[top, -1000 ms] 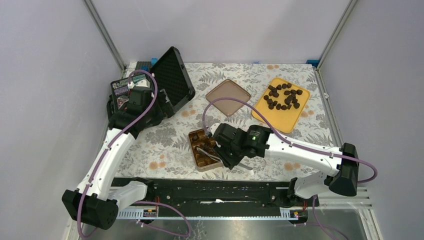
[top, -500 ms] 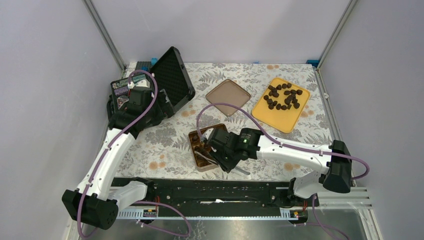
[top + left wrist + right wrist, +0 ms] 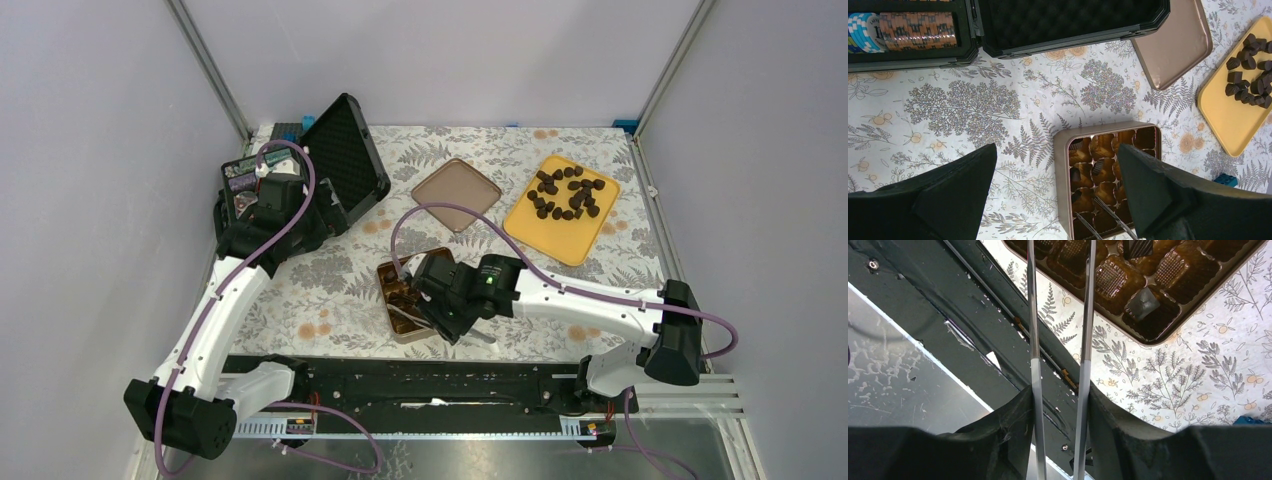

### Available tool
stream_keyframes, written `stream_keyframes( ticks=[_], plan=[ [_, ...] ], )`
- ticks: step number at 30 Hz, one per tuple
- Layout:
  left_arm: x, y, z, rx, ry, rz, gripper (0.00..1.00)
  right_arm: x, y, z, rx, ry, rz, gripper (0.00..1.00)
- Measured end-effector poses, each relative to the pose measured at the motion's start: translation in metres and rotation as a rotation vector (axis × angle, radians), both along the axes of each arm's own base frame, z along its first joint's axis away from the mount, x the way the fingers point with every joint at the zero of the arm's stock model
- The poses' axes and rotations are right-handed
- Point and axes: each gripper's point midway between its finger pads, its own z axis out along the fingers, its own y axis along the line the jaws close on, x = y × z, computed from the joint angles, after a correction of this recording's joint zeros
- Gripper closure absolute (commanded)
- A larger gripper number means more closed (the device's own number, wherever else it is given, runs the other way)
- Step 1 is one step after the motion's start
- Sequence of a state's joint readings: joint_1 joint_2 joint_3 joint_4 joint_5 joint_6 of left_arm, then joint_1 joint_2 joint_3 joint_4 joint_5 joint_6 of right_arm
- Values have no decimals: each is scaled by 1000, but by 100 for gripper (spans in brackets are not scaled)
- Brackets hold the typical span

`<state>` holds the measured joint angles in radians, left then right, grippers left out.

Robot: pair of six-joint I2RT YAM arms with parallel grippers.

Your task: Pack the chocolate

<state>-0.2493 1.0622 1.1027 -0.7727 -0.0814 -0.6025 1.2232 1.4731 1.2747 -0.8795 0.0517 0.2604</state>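
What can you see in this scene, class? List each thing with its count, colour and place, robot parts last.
tablecloth: one, white with leaf print, covering the table
tin: one, golden-brown, gridded, front centre
chocolates in the tin: a few, dark brown, in separate cells
tray: one, yellow, rear right
chocolates on the tray: a loose cluster, dark brown, too small to count
lid: one, flat brown, rear centre, apart from the tin
case: one, black, open, rear left
poker chips: rows, orange and blue-white, inside the case
tweezers: one pair, metal, over the tin
left gripper: black, open, empty
right gripper: black, holding the tweezers
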Motion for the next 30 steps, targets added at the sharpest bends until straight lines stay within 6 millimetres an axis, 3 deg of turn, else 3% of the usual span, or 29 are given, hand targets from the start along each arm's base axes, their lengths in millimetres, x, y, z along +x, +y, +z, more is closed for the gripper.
stream_keyframes(
  ticks=[2,8,13,17,21,24,30],
  plan=[
    [0,0,0,-1,0,-1,1,2,1,2,4,-9,-2,57],
    [0,-1,0,-2,1,-2,1,8,2,7,8,-44,-10,86],
    [0,-1,-1,-1,3,-3,1,21,1,20,21,-122,-38,86],
    [0,-1,-1,-1,3,-3,1,49,-15,41,51,-204,-130,85],
    [0,-1,-1,-1,4,-3,1,109,-67,57,65,-271,-391,84],
    [1,-1,-2,-1,7,-3,1,150,-127,54,26,-298,-642,79],
    [1,-1,-2,-1,8,-5,1,178,-205,27,-6,-237,-949,72]
  ],
)
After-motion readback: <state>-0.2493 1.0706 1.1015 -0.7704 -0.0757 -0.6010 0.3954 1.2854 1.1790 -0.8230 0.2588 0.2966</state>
